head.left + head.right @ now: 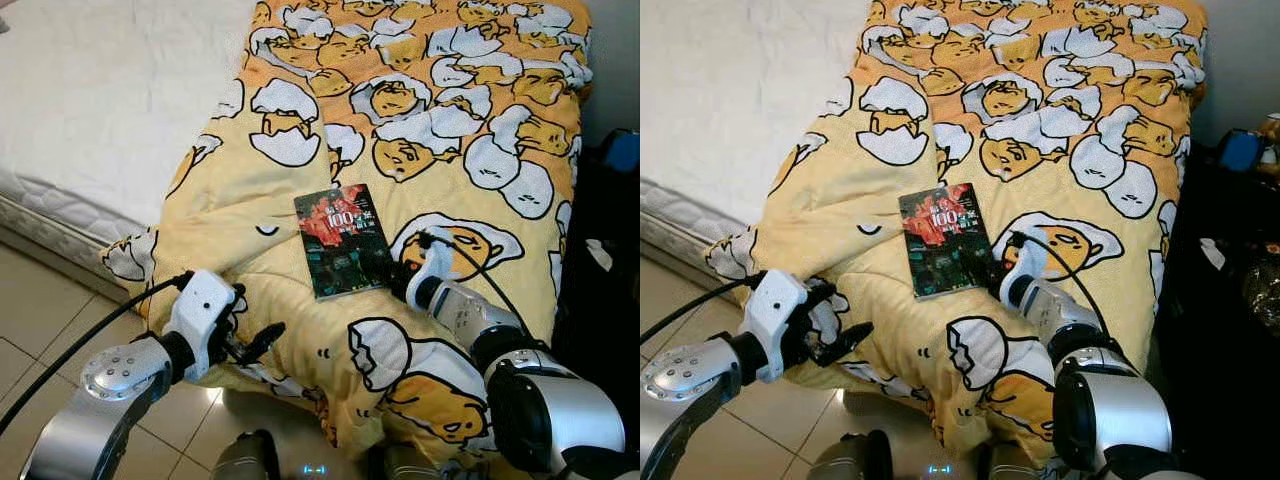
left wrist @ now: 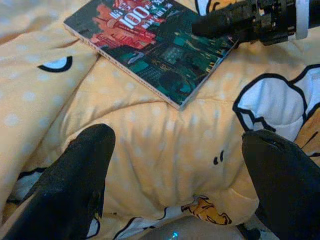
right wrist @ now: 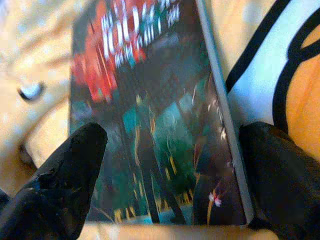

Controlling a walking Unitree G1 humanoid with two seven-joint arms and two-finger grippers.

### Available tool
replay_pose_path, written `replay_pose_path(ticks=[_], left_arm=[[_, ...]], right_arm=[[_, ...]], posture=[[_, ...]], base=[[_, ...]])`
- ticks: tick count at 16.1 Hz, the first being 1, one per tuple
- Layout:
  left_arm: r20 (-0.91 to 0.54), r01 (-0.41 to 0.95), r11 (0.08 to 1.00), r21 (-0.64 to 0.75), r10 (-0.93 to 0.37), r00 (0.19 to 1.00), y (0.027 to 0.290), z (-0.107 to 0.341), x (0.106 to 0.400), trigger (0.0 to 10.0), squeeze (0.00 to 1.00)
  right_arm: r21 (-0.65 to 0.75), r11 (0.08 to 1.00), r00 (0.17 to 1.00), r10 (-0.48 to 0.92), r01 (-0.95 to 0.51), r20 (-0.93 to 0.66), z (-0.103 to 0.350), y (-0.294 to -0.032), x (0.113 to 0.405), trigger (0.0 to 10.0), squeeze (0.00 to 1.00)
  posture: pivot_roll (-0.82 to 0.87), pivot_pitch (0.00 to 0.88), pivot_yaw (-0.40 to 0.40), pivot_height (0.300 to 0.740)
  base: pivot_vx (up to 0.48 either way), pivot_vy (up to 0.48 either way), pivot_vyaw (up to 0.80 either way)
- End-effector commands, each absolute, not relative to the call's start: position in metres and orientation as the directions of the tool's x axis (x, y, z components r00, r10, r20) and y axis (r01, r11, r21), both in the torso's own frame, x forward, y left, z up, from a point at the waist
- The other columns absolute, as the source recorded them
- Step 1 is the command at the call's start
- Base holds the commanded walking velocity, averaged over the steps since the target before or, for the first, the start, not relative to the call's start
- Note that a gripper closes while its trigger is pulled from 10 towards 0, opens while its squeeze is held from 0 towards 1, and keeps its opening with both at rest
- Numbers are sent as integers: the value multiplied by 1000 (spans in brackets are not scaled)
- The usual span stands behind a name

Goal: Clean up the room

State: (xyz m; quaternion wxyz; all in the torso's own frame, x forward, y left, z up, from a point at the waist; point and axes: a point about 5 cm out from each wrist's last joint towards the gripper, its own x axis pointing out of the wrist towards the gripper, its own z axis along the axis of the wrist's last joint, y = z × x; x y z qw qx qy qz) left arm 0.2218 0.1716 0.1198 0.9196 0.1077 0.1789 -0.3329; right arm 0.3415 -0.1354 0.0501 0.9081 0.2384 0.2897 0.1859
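1. Book lies flat on yellow egg-print quilt, near the bed's foot edge.
2. Right gripper is at the book's near right corner, fingers spread wide over the cover, not closed on it.
3. Left gripper hovers over the quilt beside the book, fingers wide apart, holding nothing.

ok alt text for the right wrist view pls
A dark book with a red and green cover lies on a yellow cartoon-print blanket, framed between the two spread black fingers of the right end effector. The picture is slightly blurred.
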Motion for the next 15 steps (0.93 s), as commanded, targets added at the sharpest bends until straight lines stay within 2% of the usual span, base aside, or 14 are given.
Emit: replay_pose_path(ticks=[1,3,4,5,6,7,8,10,11,12,15], left_arm=[[-410,659,748,78,-579,705,171,120,218,10000,1000],[-411,657,749,79,-576,706,170,120,219,10000,1000],[-412,656,751,79,-575,707,171,120,219,10000,1000],[-411,653,753,78,-573,709,170,120,220,10000,1000],[-409,651,755,78,-571,711,170,120,221,10000,1000],[-406,649,757,78,-570,714,170,120,222,10000,1000],[-403,646,759,78,-569,717,170,120,223,10000,1000],[-394,642,763,80,-567,723,169,121,226,10000,1000],[-388,639,765,81,-567,727,169,121,228,10000,1000],[-386,638,765,83,-566,729,169,121,229,10000,1000],[-384,636,767,85,-564,731,169,121,230,10000,1000]], right_arm=[[531,836,679,470,-138,-563,22,-135,320,10000,1000],[531,840,672,456,-110,-584,17,-135,316,10000,996],[547,831,670,462,-99,-581,16,-134,314,10000,937],[651,756,695,503,-66,-514,23,-128,319,10000,878],[722,690,717,530,-53,-453,30,-126,324,10000,749],[773,633,732,551,-53,-401,38,-123,328,10000,725],[818,569,737,586,-80,-336,47,-120,333,10000,588],[873,466,740,635,-140,-221,67,-115,343,10000,149],[885,441,741,643,-152,-193,73,-113,346,10000,27],[886,436,743,643,-156,-185,76,-112,348,10000,0],[897,412,740,651,-162,-166,81,-107,351,10000,0]], posture=[[27,224,11,740],[27,226,11,740],[27,226,11,740],[25,221,8,740],[23,219,8,740],[17,214,7,740],[14,209,7,740],[8,203,6,740],[7,199,4,740],[7,199,4,740],[7,195,0,740]], base=[[0,0,0],[0,0,0],[0,0,0],[0,0,0],[0,0,0],[0,0,0],[0,0,0],[0,0,0],[0,0,0],[0,0,0],[0,0,0]])
